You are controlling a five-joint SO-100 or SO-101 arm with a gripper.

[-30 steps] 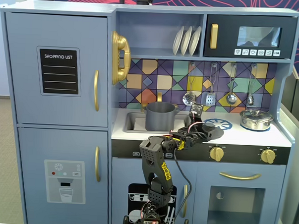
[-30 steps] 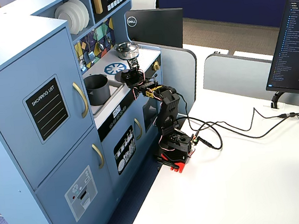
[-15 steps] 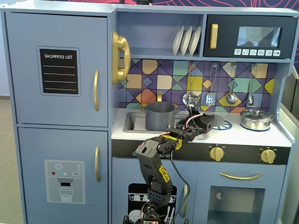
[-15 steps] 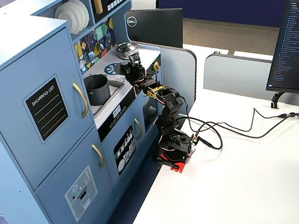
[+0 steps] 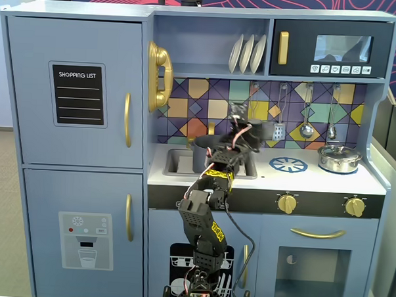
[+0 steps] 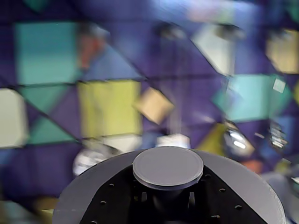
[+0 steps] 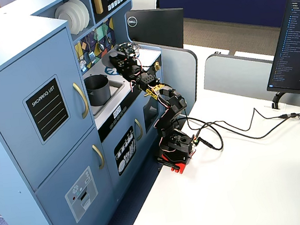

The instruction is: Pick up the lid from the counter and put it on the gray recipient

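The arm hides most of the gray recipient (image 5: pixel 199 156). In the wrist view, the lid (image 6: pixel 168 167) is cut off below, and the tiles behind the lid are blurred.

The flat dark-gray lid (image 5: pixel 219 141) with its round knob (image 6: pixel 168 167) hangs raised in the air, clear of the white counter (image 5: pixel 315 179). The open gray pot (image 7: pixel 97 89) stands upright in the sink, with the lid above and just to its right in a fixed view

Both fixed views are bright, evenly lit and sharp, with soft diffuse room light and only faint shadows. Small glare on the shiny silver pot (image 5: pixel 339 158) and gold phone handset (image 5: pixel 159 76). Wrist view is dimmer and heavily blurred: the tiled backsplash (image 6: pixel 107 107) smears into soft colour patches, while the lid (image 6: pixel 168 168) up close stays reasonably crisp.
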